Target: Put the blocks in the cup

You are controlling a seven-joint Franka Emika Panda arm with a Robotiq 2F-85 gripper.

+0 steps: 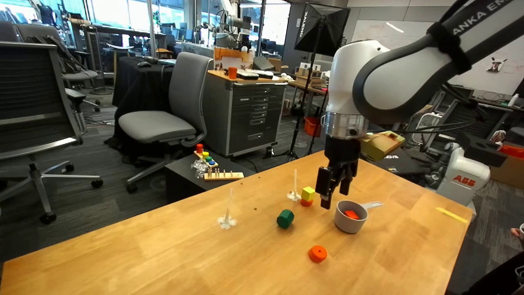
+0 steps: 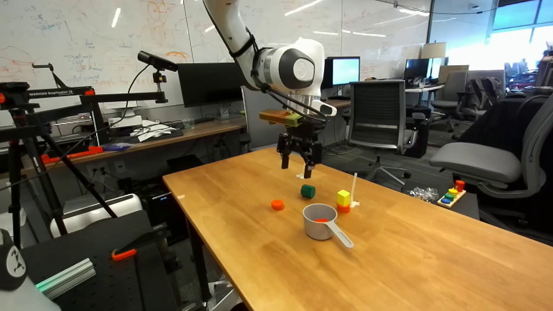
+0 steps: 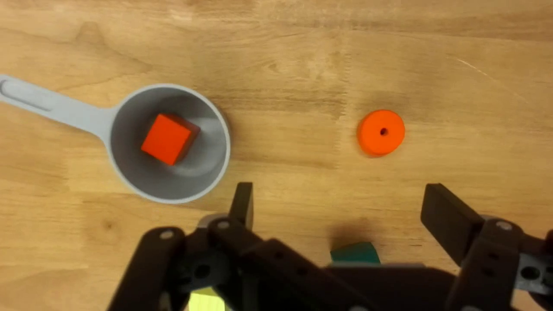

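Note:
My gripper [image 3: 338, 192] hangs above the table with its jaws wide apart and nothing between the fingers; it also shows in both exterior views as the black gripper [image 1: 335, 197]. The grey cup [image 2: 317, 231] stands upright with a red block [image 3: 166, 138] inside. In the wrist view the cup is left of the jaws. A round orange block [image 3: 382, 138] lies apart on the wood. The green block [image 1: 285, 219] rests on its side, half hidden by the gripper body in the wrist view. A yellow cube [image 2: 343, 197] sits on top of a round orange piece [image 1: 306, 203].
Two thin upright rods are fixed to the table, a near rod [image 1: 228, 209] and a rod [image 1: 295, 182] close behind the yellow stack. The cup's handle [image 2: 341, 235] sticks out sideways. A multicoloured toy strip [image 1: 204, 155] lies on a low black stand beyond the table edge.

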